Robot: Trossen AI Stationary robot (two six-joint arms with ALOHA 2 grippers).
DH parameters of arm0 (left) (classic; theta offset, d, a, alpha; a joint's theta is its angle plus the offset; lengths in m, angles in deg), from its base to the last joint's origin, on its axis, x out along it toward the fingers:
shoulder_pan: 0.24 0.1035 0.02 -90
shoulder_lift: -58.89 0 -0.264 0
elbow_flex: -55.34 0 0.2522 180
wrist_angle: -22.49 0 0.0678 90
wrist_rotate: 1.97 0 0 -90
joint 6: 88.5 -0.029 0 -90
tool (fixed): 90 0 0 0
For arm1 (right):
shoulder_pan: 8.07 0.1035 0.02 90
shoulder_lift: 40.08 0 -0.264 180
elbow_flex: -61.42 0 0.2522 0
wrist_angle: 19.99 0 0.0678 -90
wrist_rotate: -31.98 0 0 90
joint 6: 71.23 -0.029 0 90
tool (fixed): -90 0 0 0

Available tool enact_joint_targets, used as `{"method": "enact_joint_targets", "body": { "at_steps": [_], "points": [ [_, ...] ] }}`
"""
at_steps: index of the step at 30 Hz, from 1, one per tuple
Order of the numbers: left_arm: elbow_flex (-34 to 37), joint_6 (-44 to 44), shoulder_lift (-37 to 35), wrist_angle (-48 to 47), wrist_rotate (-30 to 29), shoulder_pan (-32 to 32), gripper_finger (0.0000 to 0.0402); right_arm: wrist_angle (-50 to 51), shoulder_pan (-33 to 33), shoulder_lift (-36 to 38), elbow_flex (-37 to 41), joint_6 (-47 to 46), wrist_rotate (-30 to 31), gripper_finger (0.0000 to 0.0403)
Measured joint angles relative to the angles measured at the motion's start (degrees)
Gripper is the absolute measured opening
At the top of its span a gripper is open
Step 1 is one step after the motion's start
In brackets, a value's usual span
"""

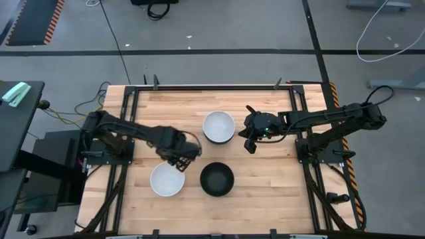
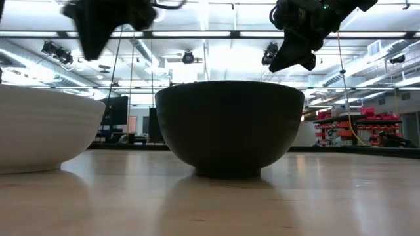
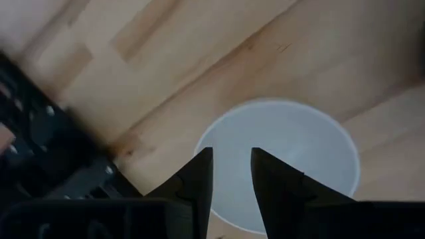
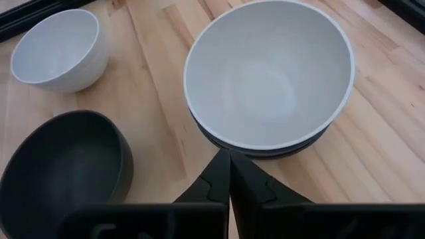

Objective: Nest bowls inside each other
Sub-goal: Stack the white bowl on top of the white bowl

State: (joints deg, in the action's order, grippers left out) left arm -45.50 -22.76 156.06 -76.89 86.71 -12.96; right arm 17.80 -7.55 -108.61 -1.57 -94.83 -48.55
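Note:
A white bowl [image 1: 218,126] sits nested in black bowls, whose dark rims [image 4: 265,151] show under its rim, at the table's middle. A lone black bowl [image 1: 217,179] and a lone white bowl [image 1: 167,180] stand upright on their bases nearer the near edge. My left gripper [image 1: 180,163] hovers open and empty over the lone white bowl's [image 3: 285,159] far rim. My right gripper [image 1: 250,146] hangs shut and empty just right of the stack [image 4: 269,73]. In the low view both grippers [image 2: 92,49] [image 2: 281,64] are raised well above the bowls [image 2: 230,128].
The wooden table top [image 1: 265,192] is framed by black rails [image 1: 126,166] along its left and right sides, where the arm bases stand. Bare wood lies right of the black bowl and along the far edge.

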Motion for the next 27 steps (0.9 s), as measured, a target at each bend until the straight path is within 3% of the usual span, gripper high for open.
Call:
{"method": "enact_joint_targets", "body": {
  "at_steps": [10,18,27],
  "points": [
    [15.0,9.9,-7.1,11.3,4.4,-3.0,0.011,0.0,0.0,0.0,0.0,-0.5,-0.9,0.0009],
    [23.5,10.0,-7.0,17.9,5.7,-2.7,0.0114,0.1,0.5,0.0,0.0,-2.0,-1.2,0.001],
    [28.6,10.4,-7.0,21.6,6.6,-2.5,0.0112,0.1,0.4,0.0,0.0,-3.4,-2.3,0.001]
  ]
}}
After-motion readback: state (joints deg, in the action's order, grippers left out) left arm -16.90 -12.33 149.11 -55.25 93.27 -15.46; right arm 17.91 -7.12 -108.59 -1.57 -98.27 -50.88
